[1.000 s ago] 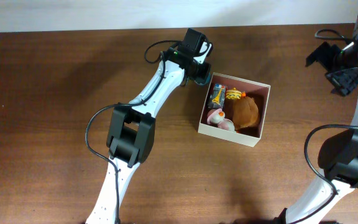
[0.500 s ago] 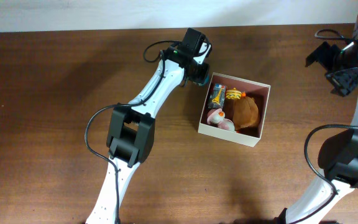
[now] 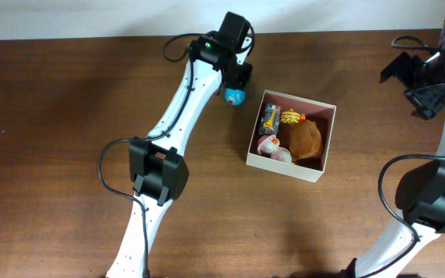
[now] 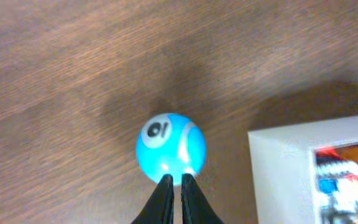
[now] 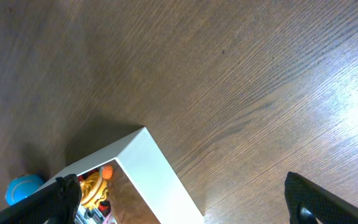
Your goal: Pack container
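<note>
1. The left tool has its two fingers pinched together with nothing between them. Its tips sit right at the edge of the blue ball. I can't tell whether they actually touch it.
2. The ball is on the wooden surface, outside the container and just beside its far-left corner. My guess is it's the last thing waiting to go in. With the fingers closed like that, the tool would have to open up to grab it, or else nudge it along.
3. The container sits flat on the surface, roughly mid-table, open side up and turned slightly askew.
4. The right tool is spread wide with nothing in it. It hangs well away at the far-right side, looking back toward the container. It reads to me as parked out of the way so the left arm has room.
5. Counts:
   - one container
   - one ball outside it
   - four things inside, as far as I can make out: a brown plush, a yellow toy, a dark little figure and a pink-and-white toy
6. The toys are bunched together, and the far edge of the container shows bare floor.
</note>
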